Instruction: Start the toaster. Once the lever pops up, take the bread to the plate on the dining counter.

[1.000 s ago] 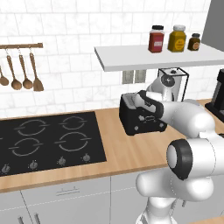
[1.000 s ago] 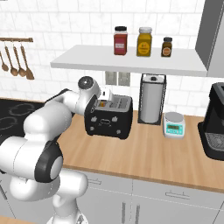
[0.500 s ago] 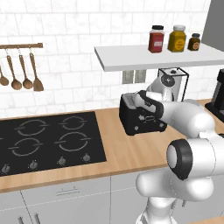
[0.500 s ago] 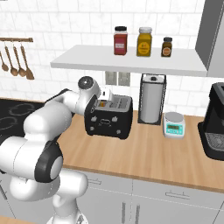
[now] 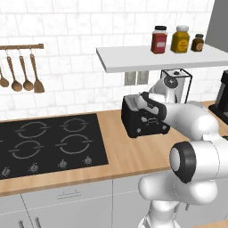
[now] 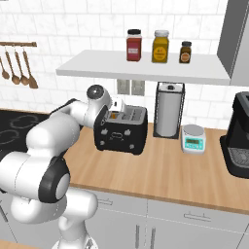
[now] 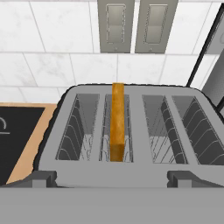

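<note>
Hovering right over the toaster (image 7: 127,131), fingers spread wide, nothing held. Bread (image 7: 117,122) sitting upright in the second slot from the left, top crust edge poking just above the silver top. Probably light, stiff-ish after toasting but crumbly, so no hard squeeze. Best bet: pinching the exposed top edge across the flat faces, then lifting straight up, clear of the slot wires.

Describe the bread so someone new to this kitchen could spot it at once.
Find the black toaster on the wood counter, right of the hob. Its silver top has four slots; the bread stands on edge in the second from the left in the hand view, the only filled slot.
</note>
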